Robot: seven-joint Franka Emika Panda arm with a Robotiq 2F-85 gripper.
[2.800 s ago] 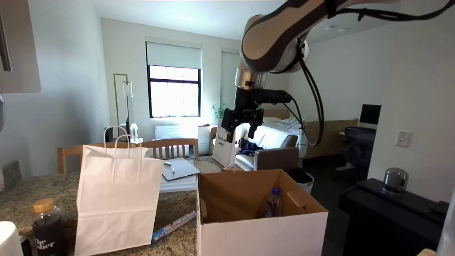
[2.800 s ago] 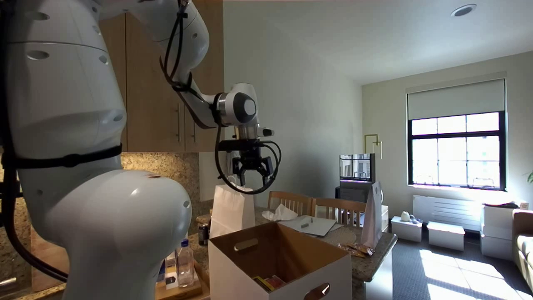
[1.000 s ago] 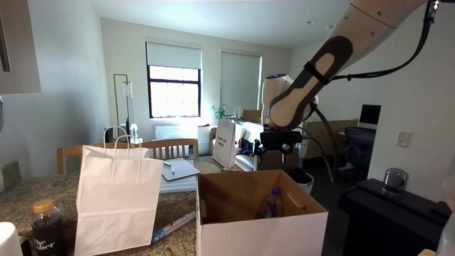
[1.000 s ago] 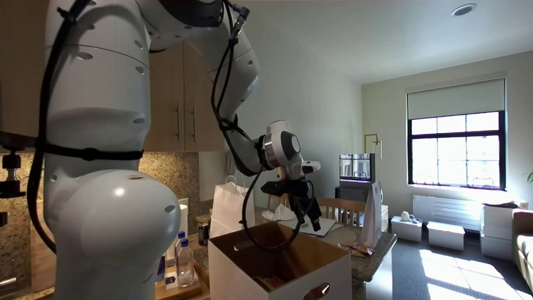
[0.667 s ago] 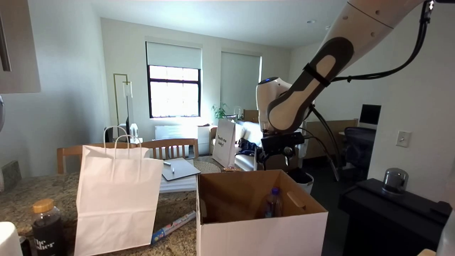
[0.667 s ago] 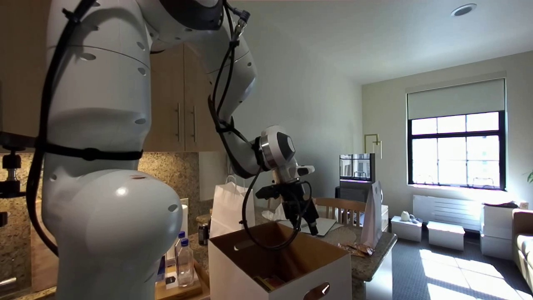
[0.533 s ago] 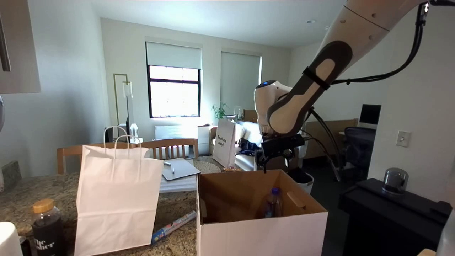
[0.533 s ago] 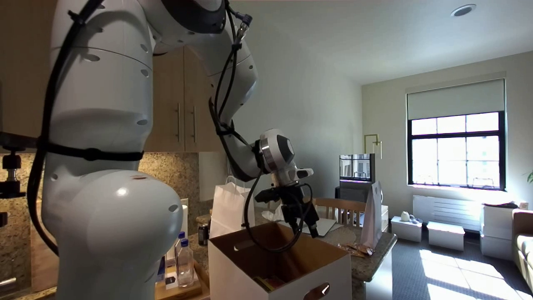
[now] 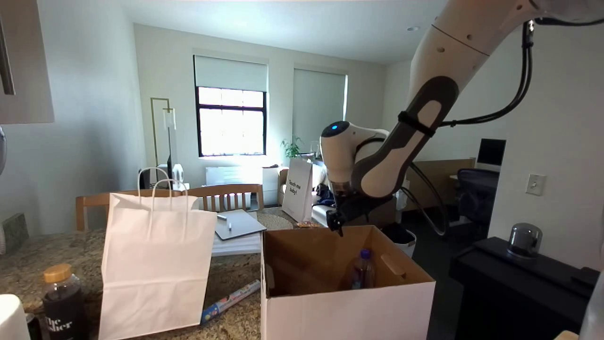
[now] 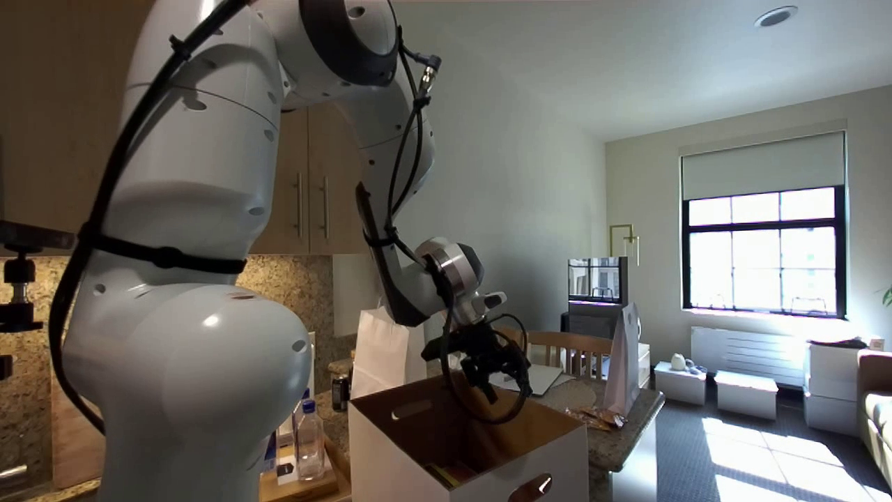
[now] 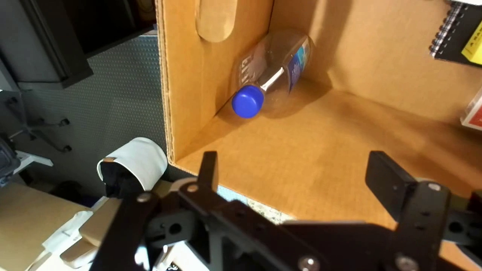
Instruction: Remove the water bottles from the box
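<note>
One clear water bottle (image 9: 363, 273) with a blue cap stands inside the box (image 9: 349, 311), in a corner by a wall with a hand hole. The wrist view shows this bottle (image 11: 278, 69) upper middle, its cap toward me, against the box wall (image 11: 188, 94). An exterior view hides it behind the walls of the box (image 10: 390, 446). My gripper (image 11: 292, 160) is open and empty, tilted above the box, apart from the bottle. It shows over the box's far rim in both exterior views (image 9: 336, 227) (image 10: 507, 392). Two more bottles (image 10: 309, 446) stand outside on a wooden tray.
A black notebook (image 11: 455, 37) with a yellow item and a red item (image 11: 476, 114) lie in the box. A tall white paper bag (image 9: 158, 269) and a printed tube (image 9: 231, 302) are beside it. A laptop (image 9: 240, 224) and another bag (image 9: 297, 189) are behind.
The gripper has come down from high up, moved over the box and tilted. It stays open. The bottle in the box has not moved.
</note>
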